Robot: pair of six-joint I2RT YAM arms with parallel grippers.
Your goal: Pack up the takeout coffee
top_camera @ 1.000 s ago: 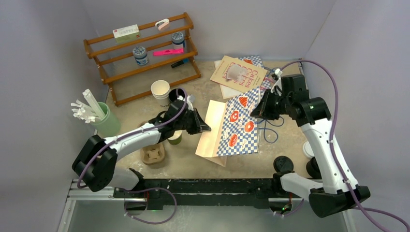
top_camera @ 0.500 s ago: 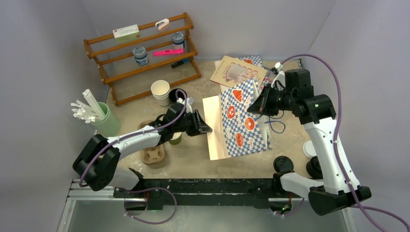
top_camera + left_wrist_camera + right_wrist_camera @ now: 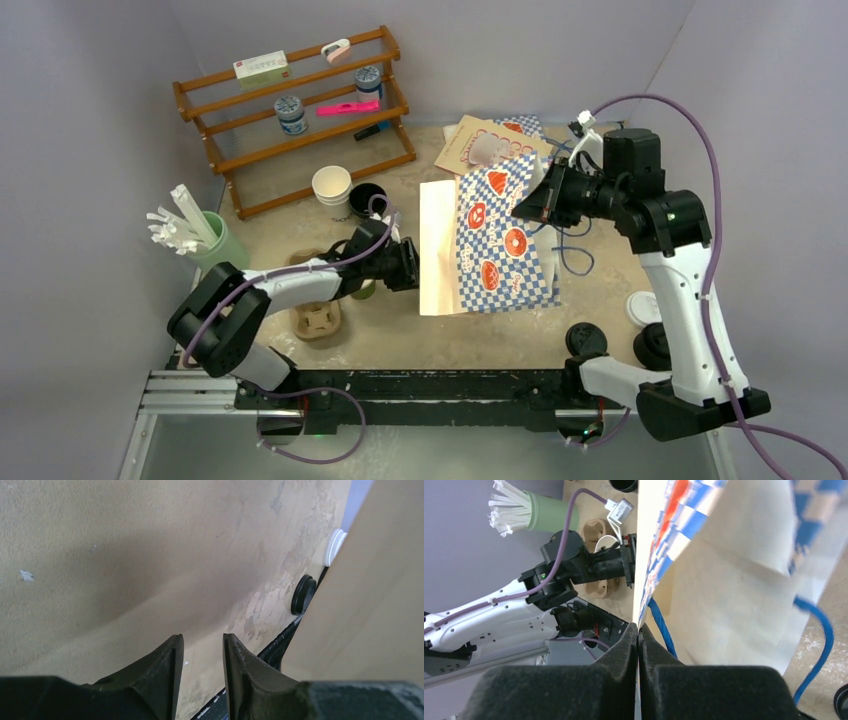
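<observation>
The small black paper cup (image 3: 367,197) stands without a lid, open and dark inside, beside a white cup (image 3: 332,185) in front of the rack. A black sip lid (image 3: 586,338) lies near the front right. My right gripper (image 3: 530,205) is shut on the top edge of the blue-checkered paper bag (image 3: 490,250) and holds it upright; in the right wrist view the bag's edge (image 3: 734,580) is pinched in the gripper (image 3: 638,630). My left gripper (image 3: 412,268) is open and empty, just left of the bag's tan side (image 3: 370,580).
A green cup (image 3: 363,288) sits partly under my left arm. A cardboard cup carrier (image 3: 318,320) lies front left. A green holder with white sticks (image 3: 222,250), a wooden rack (image 3: 300,110), flat bags (image 3: 495,145), a white lid (image 3: 637,305) and another black lid (image 3: 652,345) surround.
My right gripper rose and moved back, and the bag stayed upright. My left gripper moved down a little, to the left of the bag.
</observation>
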